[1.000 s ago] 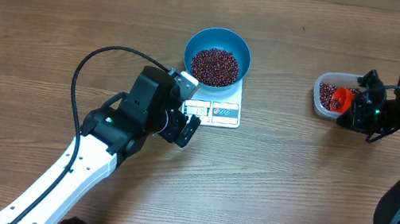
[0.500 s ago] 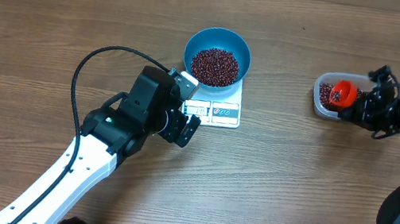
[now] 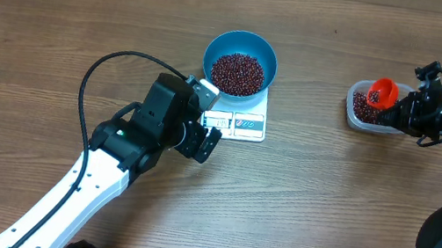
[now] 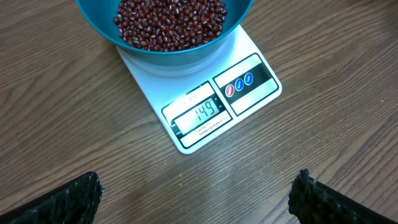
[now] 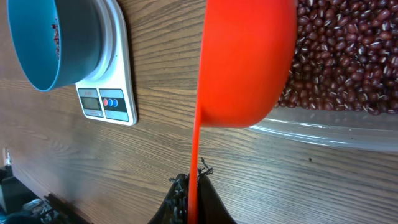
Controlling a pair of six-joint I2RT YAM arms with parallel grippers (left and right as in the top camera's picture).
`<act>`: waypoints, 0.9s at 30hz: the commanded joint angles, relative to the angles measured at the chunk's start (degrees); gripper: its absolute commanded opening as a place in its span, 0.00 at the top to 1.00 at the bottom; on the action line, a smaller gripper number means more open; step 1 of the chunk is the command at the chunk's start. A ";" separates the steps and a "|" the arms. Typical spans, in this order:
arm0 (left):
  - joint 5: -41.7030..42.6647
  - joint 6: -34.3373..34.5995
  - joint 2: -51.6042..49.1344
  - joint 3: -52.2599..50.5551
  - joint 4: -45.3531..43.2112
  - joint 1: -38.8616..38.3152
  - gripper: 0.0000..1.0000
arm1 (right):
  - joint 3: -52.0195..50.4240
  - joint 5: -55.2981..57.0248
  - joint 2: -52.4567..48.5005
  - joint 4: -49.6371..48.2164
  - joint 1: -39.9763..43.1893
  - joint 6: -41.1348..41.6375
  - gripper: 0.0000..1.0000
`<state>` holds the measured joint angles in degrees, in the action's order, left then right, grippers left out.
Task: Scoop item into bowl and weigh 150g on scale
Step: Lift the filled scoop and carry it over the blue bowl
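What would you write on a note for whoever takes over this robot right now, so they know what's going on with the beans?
Left pincer: open and empty, hovering in front of the scale.
Right pincer: shut on the handle of the orange scoop, held over the clear container of spare beans on the right.
Blue bowl: sits on the scale with a heap of beans inside.
Done: the display reads 149, just under the target.
Left: probably only a few more beans into the bowl, then check the display again.
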<state>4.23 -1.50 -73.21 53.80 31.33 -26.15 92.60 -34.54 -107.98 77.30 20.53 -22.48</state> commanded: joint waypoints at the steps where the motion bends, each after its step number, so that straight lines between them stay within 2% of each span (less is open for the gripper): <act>1: -0.35 -0.24 -0.28 -0.20 -0.07 0.24 0.00 | 1.81 -2.38 -0.24 0.07 -0.33 -0.09 0.96; 11: -0.35 -0.24 -0.28 -0.20 -0.07 0.24 0.00 | 4.39 -3.32 -0.13 2.16 -2.60 -0.09 0.96; 27: -0.35 -0.24 -0.28 -0.20 -0.04 0.24 0.00 | 9.07 -3.04 -0.13 -1.29 -18.73 2.99 0.96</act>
<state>4.23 -1.50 -73.21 53.80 31.33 -26.15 99.59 -36.29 -107.98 76.90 4.58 -20.49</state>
